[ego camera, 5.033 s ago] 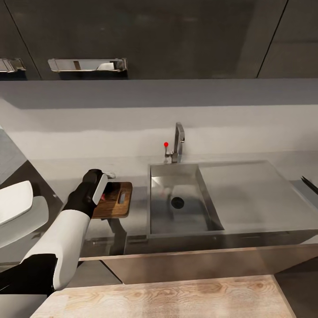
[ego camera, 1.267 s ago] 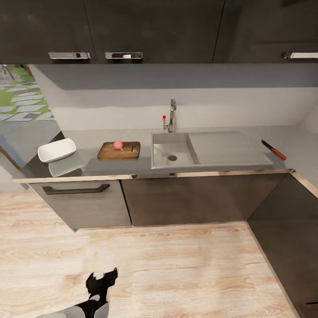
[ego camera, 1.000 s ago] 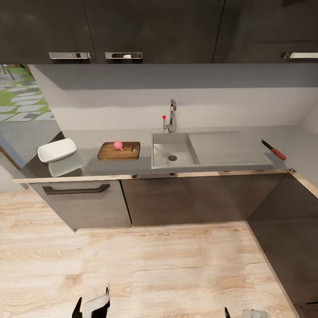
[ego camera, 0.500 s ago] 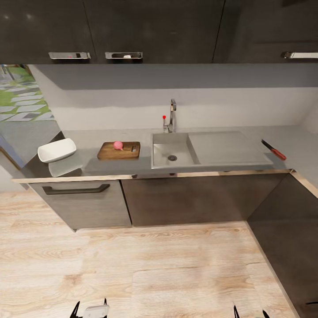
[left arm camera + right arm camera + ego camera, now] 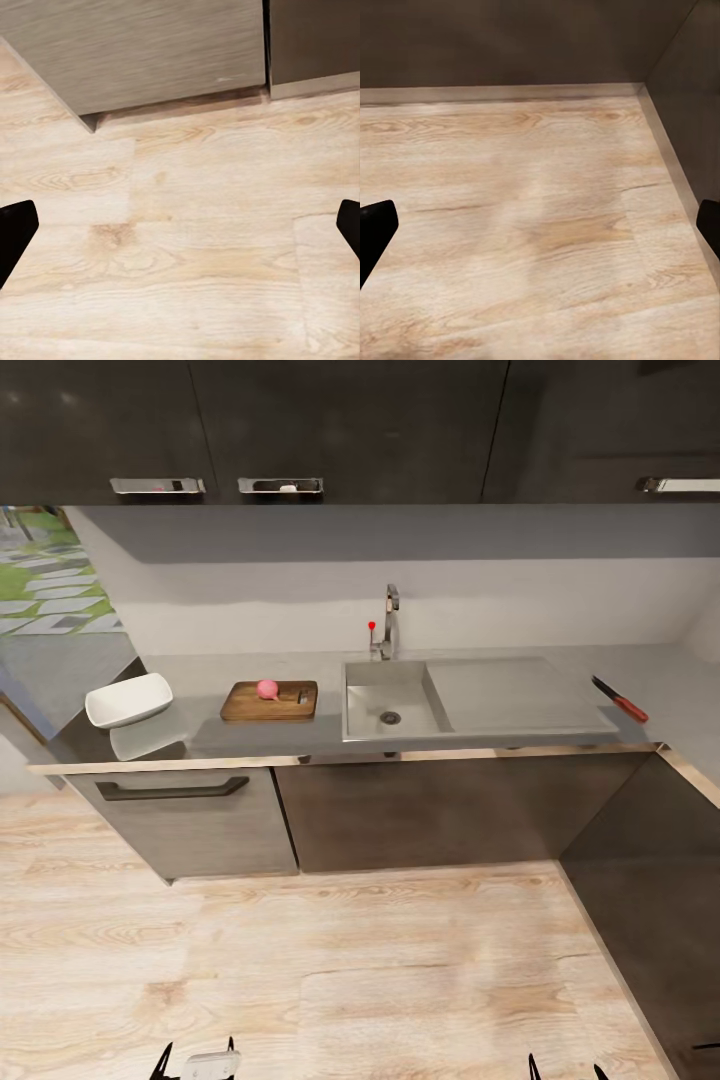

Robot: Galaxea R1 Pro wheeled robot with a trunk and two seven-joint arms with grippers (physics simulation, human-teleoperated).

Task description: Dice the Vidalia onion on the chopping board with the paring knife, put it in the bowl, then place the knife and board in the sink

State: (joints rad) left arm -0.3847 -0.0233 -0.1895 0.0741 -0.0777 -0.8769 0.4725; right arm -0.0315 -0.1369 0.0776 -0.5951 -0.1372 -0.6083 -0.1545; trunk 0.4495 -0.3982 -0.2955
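Note:
The pinkish-red Vidalia onion [image 5: 267,689] rests on the brown chopping board [image 5: 270,702], which lies on the grey countertop [image 5: 210,732] left of the steel sink [image 5: 372,726]. The sink's basin holds nothing. On the countertop far to the right lies the red-handled paring knife [image 5: 620,700]. The white bowl [image 5: 128,699] stands at the countertop's left end. My left gripper [image 5: 198,1056] and right gripper [image 5: 565,1069] hang low over the wood floor, far from the counter. In the wrist views, the left gripper [image 5: 180,225] and right gripper [image 5: 540,225] are open and hold nothing.
A chrome tap [image 5: 388,620] with a red dot stands behind the sink. Black wall cabinets [image 5: 350,430] hang above, base cabinets [image 5: 420,810] below. A second run of cabinets [image 5: 650,890] closes the right side. Pale plank floor [image 5: 330,970] lies between me and the counter.
Five seconds ago the view was close over the board with my left gripper on it; the camera now stands well back. In the last second both grippers stayed at the picture's lower edge.

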